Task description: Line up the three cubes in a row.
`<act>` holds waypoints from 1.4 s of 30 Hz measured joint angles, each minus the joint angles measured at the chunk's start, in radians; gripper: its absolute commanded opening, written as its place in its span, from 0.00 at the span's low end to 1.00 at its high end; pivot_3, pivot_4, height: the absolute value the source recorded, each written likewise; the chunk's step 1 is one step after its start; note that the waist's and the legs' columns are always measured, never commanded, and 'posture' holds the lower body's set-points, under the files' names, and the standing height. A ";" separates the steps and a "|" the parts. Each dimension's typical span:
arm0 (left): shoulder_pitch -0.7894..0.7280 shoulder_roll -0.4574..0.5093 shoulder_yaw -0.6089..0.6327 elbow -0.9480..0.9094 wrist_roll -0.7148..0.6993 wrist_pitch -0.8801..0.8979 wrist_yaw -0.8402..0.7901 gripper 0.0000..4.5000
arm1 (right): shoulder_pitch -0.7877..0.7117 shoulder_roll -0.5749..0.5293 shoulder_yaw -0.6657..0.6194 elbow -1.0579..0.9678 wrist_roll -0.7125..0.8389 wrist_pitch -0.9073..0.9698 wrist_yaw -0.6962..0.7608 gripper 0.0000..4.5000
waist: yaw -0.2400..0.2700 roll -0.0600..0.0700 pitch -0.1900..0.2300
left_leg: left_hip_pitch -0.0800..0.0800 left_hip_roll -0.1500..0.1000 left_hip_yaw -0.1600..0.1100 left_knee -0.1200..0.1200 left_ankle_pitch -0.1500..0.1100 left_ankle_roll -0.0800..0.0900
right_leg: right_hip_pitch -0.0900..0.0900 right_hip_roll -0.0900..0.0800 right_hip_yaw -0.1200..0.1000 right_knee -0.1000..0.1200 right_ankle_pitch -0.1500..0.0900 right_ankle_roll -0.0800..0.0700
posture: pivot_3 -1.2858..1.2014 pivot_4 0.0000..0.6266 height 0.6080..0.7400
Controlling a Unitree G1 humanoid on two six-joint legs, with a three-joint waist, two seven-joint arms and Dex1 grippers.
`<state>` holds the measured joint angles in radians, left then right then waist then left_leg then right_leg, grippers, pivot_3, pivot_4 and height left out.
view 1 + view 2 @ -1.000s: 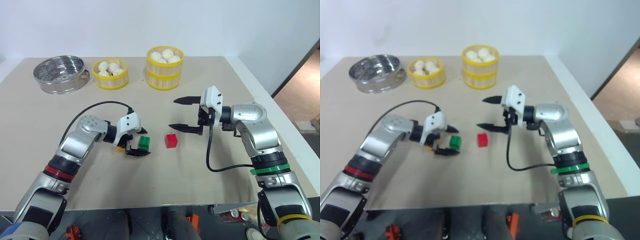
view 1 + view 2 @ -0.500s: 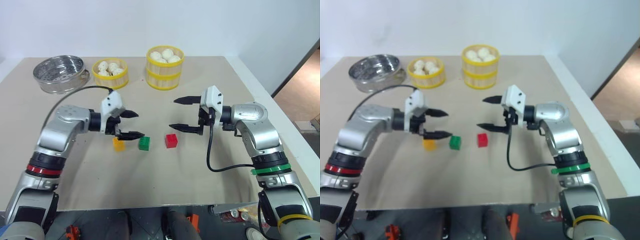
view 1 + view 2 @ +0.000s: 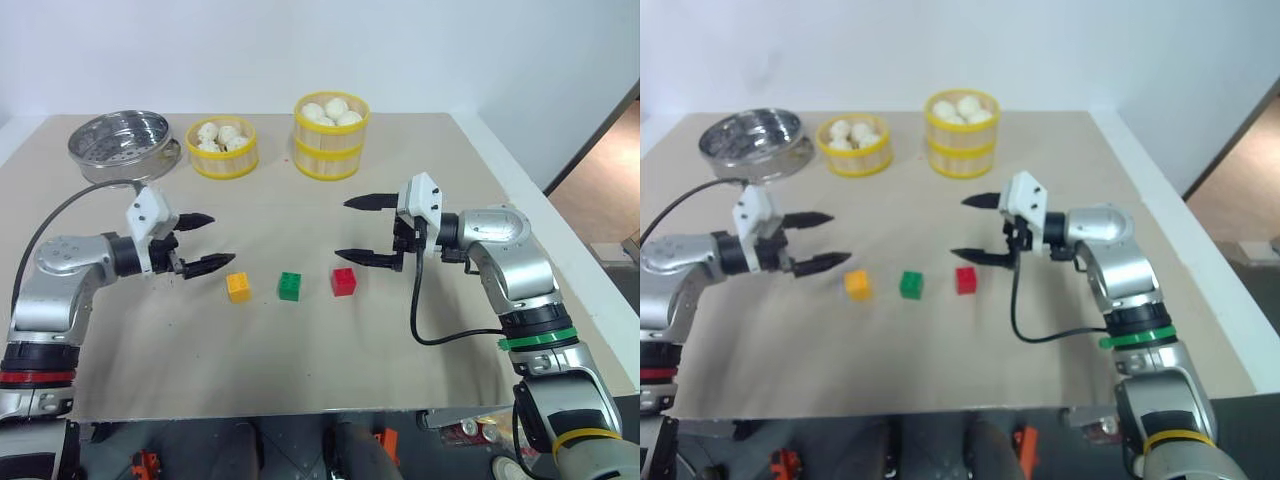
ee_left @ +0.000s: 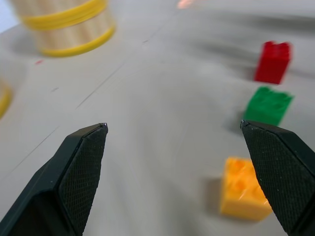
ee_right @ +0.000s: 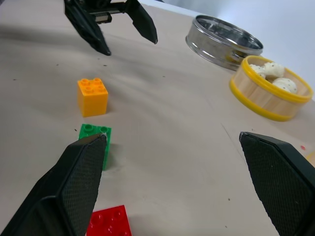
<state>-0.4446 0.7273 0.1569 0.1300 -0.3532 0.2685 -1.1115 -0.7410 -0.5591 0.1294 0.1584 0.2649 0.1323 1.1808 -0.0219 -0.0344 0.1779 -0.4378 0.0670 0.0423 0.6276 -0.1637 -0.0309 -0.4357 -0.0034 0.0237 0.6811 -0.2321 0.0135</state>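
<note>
3 cubes in a row on table (image 3: 420,150): yellow-orange cube (image 3: 238,287), green cube (image 3: 290,286), red cube (image 3: 343,281). Left gripper (image 3: 203,241) and right gripper (image 3: 362,229) flank them, jaws spread, holding nothing

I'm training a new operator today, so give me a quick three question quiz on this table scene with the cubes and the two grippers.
1. True or false: the yellow-orange cube, green cube and red cube stand in one row, apart from each other.
2. Which cube is in the middle?
A. red
B. green
C. yellow-orange
3. Fill in: the left gripper and right gripper are both ____ and hold nothing.

Key: 1 true; 2 B; 3 open.
</note>
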 measured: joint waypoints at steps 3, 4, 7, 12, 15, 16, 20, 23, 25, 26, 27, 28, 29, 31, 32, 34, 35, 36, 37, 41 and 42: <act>0.049 0.000 0.011 0.005 -0.011 -0.017 -0.008 1.00 | 0.000 0.001 0.001 0.001 -0.006 -0.004 0.003 1.00 | 0.000 0.000 0.000 | 0.000 0.000 0.000 0.000 0.000 0.000 | 0.000 0.000 0.000 0.000 0.000 0.000 | 0.52 0.24 1.00; 0.066 -0.002 0.011 0.004 -0.020 -0.018 -0.010 1.00 | 0.000 0.001 0.002 0.002 -0.009 -0.006 0.005 1.00 | 0.000 0.000 0.000 | 0.000 0.000 0.000 0.000 0.000 0.000 | 0.000 0.000 0.000 0.000 0.000 0.000 | 0.52 0.24 1.00; 0.098 -0.009 0.011 -0.016 -0.042 -0.020 -0.014 1.00 | 0.000 0.001 0.013 0.004 -0.015 -0.011 0.013 1.00 | 0.000 0.000 0.000 | 0.000 0.000 0.000 0.000 0.000 0.000 | 0.000 0.000 0.000 0.000 0.000 0.000 | 0.52 0.24 1.00; 0.105 -0.016 0.010 -0.063 -0.099 0.026 -0.014 1.00 | 0.000 0.002 0.016 0.015 -0.016 -0.014 0.014 1.00 | 0.000 0.000 0.000 | 0.000 0.000 0.000 0.000 0.000 0.000 | 0.000 0.000 0.000 0.000 0.000 0.000 | 0.52 0.24 1.00; 0.115 -0.012 0.007 -0.079 -0.120 0.046 -0.035 1.00 | 0.000 0.002 0.016 0.015 -0.016 -0.014 0.016 1.00 | 0.000 0.000 0.000 | 0.000 0.000 0.000 0.000 0.000 0.000 | 0.000 0.000 0.000 0.000 0.000 0.000 | 0.52 0.24 1.00; 0.123 -0.008 -0.001 -0.084 -0.120 0.046 -0.047 1.00 | 0.000 0.000 0.016 0.015 -0.016 -0.013 0.018 1.00 | -0.001 0.000 0.000 | 0.000 0.000 0.000 0.000 0.000 0.000 | 0.000 0.000 0.000 0.000 0.000 0.000 | 0.52 0.24 1.00; 0.133 0.011 -0.056 -0.085 -0.091 0.030 -0.097 1.00 | 0.009 -0.003 0.016 0.003 0.008 0.020 0.051 1.00 | 0.000 0.000 0.000 | 0.000 0.000 0.000 -0.001 0.000 0.000 | 0.000 0.000 0.000 0.000 0.000 -0.001 | 0.52 0.24 1.00; 0.114 0.012 -0.109 -0.030 -0.041 -0.018 -0.124 1.00 | 0.022 -0.003 0.021 -0.012 0.018 0.040 0.071 1.00 | 0.000 0.000 0.000 | 0.000 0.000 0.000 0.000 0.000 0.000 | 0.000 0.000 0.000 0.000 0.000 -0.001 | 0.52 0.24 1.00; 0.091 0.011 -0.122 0.009 -0.023 -0.037 -0.133 1.00 | 0.022 -0.003 0.021 -0.015 0.018 0.040 0.073 1.00 | 0.001 0.000 0.000 | 0.000 0.000 0.000 0.000 0.000 0.000 | 0.000 0.000 0.000 0.000 0.000 -0.001 | 0.52 0.24 1.00; 0.067 0.010 -0.128 0.037 -0.012 -0.052 -0.139 1.00 | 0.022 -0.003 0.021 -0.016 0.017 0.040 0.073 1.00 | 0.001 0.000 0.000 | 0.000 0.000 0.000 0.000 0.000 0.000 | 0.000 0.000 0.000 0.000 0.000 -0.001 | 0.52 0.24 1.00; 0.047 0.008 -0.133 0.057 -0.003 -0.067 -0.143 1.00 | 0.022 -0.003 0.021 -0.017 0.016 0.040 0.073 1.00 | 0.001 0.000 0.000 | 0.000 0.000 0.000 0.000 0.000 0.000 | 0.000 0.000 0.000 0.000 0.000 -0.001 | 0.52 0.24 1.00; 0.033 0.007 -0.140 0.071 0.003 -0.079 -0.146 1.00 | 0.022 -0.003 0.021 -0.017 0.015 0.039 0.072 1.00 | 0.001 0.000 0.000 | 0.000 0.000 0.000 0.000 0.000 0.000 | 0.000 0.000 0.000 0.000 0.000 -0.001 | 0.52 0.24 1.00; 0.020 0.002 -0.148 0.092 0.012 -0.098 -0.154 1.00 | 0.023 -0.003 0.021 -0.018 0.014 0.038 0.070 1.00 | 0.001 0.000 0.000 | 0.000 0.000 0.000 0.000 0.000 0.000 | 0.000 0.000 0.000 0.000 0.000 -0.001 | 0.52 0.24 1.00; 0.001 -0.008 -0.167 0.132 0.031 -0.123 -0.165 1.00 | 0.024 -0.004 0.021 -0.019 0.010 0.036 0.067 1.00 | 0.000 0.000 0.000 | 0.000 0.000 0.000 0.000 0.000 0.000 | 0.000 0.000 0.000 0.000 0.000 -0.001 | 0.52 0.24 1.00; -0.007 -0.013 -0.175 0.148 0.037 -0.133 -0.166 1.00 | 0.024 -0.005 0.021 -0.019 0.008 0.036 0.064 1.00 | 0.000 0.000 0.000 | 0.000 0.000 0.000 0.000 0.000 0.000 | -0.001 0.000 0.000 0.000 0.000 -0.001 | 0.52 0.24 1.00; -0.028 -0.025 -0.190 0.178 0.043 -0.142 -0.179 1.00 | 0.026 -0.007 0.021 -0.020 0.005 0.036 0.061 1.00 | 0.000 0.000 0.000 | 0.000 0.000 0.000 0.000 0.000 0.000 | -0.001 0.001 0.000 0.000 0.000 -0.001 | 0.52 0.24 1.00; -0.036 -0.031 -0.195 0.188 0.046 -0.145 -0.186 1.00 | 0.028 -0.009 0.021 -0.022 0.005 0.035 0.060 1.00 | 0.000 0.000 0.000 | 0.000 0.000 0.000 0.000 0.000 0.000 | -0.001 0.001 0.000 0.000 0.000 -0.001 | 0.52 0.24 1.00; -0.041 -0.033 -0.199 0.195 0.049 -0.151 -0.190 1.00 | 0.028 -0.010 0.021 -0.022 0.005 0.035 0.059 1.00 | 0.000 0.000 0.000 | 0.000 0.000 0.000 0.000 0.000 0.000 | -0.001 0.001 0.000 0.000 0.000 -0.001 | 0.52 0.24 1.00; -0.048 -0.038 -0.204 0.212 0.054 -0.158 -0.200 1.00 | 0.032 -0.015 0.021 -0.029 0.005 0.035 0.059 1.00 | 0.000 0.000 0.000 | 0.000 0.000 0.000 0.000 0.000 0.000 | -0.001 0.001 0.000 0.000 0.000 -0.001 | 0.52 0.24 1.00; -0.065 -0.045 -0.220 0.265 0.076 -0.176 -0.214 0.81 | 0.047 -0.029 0.021 -0.048 0.004 0.036 0.054 1.00 | 0.000 0.000 0.000 | 0.000 0.000 0.000 0.000 0.000 0.000 | -0.001 0.001 0.000 0.000 0.000 -0.001 | 0.52 0.24 1.00; -0.070 -0.048 -0.223 0.281 0.081 -0.181 -0.217 0.73 | 0.051 -0.031 0.021 -0.053 0.005 0.036 0.053 1.00 | 0.000 0.000 0.000 | 0.000 0.000 0.000 0.000 0.000 0.000 | -0.001 0.001 0.000 0.000 0.000 -0.001 | 0.52 0.24 1.00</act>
<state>-0.5148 0.6789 -0.0661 0.4106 -0.2724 0.0877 -1.3286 -0.6904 -0.5900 0.1499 0.1054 0.2694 0.1681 1.2335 -0.0216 -0.0344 0.1779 -0.4380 0.0672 0.0424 0.6276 -0.1637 -0.0310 -0.4363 -0.0028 0.0233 0.6815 -0.2322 0.0128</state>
